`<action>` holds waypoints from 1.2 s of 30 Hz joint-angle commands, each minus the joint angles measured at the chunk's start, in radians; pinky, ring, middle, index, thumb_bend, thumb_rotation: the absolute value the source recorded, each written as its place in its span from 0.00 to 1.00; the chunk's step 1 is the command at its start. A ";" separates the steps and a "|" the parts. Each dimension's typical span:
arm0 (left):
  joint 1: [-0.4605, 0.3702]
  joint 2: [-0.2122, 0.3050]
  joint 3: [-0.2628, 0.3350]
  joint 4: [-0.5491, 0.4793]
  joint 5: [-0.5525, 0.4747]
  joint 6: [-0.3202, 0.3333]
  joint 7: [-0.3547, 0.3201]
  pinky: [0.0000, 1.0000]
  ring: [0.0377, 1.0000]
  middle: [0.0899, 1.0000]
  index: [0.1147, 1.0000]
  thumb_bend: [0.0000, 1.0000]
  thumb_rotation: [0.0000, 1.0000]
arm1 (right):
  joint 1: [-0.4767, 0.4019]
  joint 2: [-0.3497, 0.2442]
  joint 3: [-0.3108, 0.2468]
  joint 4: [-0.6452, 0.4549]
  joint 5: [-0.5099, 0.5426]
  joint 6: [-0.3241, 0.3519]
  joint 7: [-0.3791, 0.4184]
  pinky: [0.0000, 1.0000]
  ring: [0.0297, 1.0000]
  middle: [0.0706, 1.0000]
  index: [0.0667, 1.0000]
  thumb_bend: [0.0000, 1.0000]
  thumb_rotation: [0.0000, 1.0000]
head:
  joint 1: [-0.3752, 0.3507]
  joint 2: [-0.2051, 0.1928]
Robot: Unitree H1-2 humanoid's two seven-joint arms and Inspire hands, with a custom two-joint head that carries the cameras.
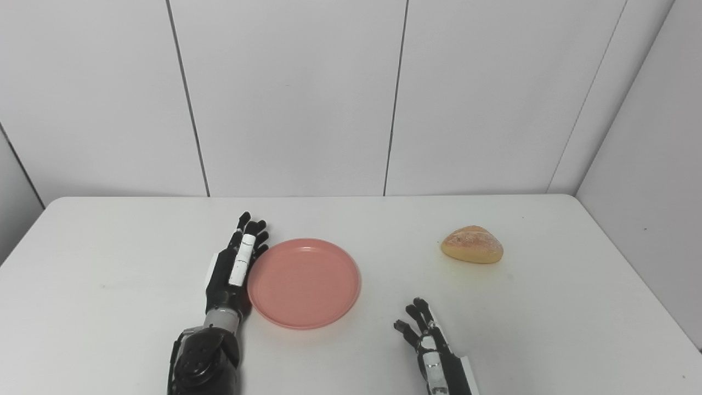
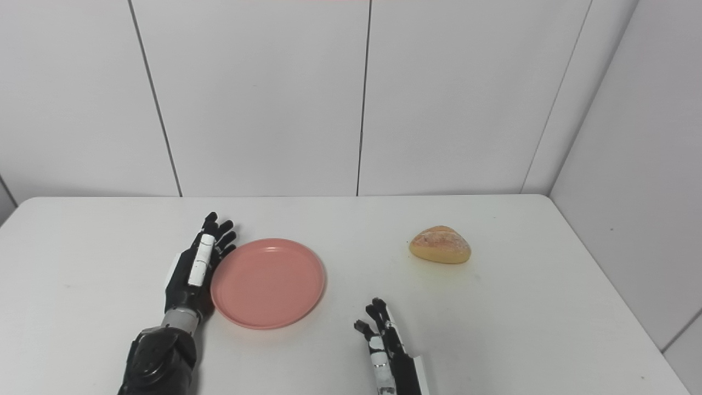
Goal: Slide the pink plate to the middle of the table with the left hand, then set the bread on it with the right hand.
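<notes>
The left hand stands edge-on, fingers straight and together, against the pink plate's left rim; pushing too high could tip it. The bread roll sits far right, well apart from the right hand, whose fingers are spread and hold nothing.

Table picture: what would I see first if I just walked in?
Probably the pink plate, bright against the white table, with nothing on it. The left robot hand stands on edge, flat against the plate's left rim. Off to the right lies a golden bread roll, and the right robot hand waits open near the front edge.
</notes>
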 commanded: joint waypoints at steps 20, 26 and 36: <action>-0.027 -0.014 0.000 0.006 0.004 -0.006 -0.002 0.93 0.91 0.90 0.97 0.96 0.77 | -0.008 0.001 -0.019 -0.019 -0.015 -0.038 -0.015 0.94 0.86 0.90 0.94 0.77 0.92 | 0.029 -0.009; -0.042 -0.009 0.006 0.028 -0.003 -0.010 -0.008 0.94 0.92 0.90 0.97 0.96 0.76 | -0.038 -0.003 -0.041 -0.105 -0.038 -0.008 -0.022 0.87 0.85 0.88 0.94 0.82 0.83 | 0.017 -0.014; -0.053 -0.016 -0.002 0.052 0.004 -0.028 -0.011 0.90 0.90 0.89 0.96 0.96 0.78 | -0.123 -0.063 -0.102 -0.200 -0.032 0.047 -0.006 0.78 0.86 0.89 0.92 0.88 0.72 | 0.011 -0.017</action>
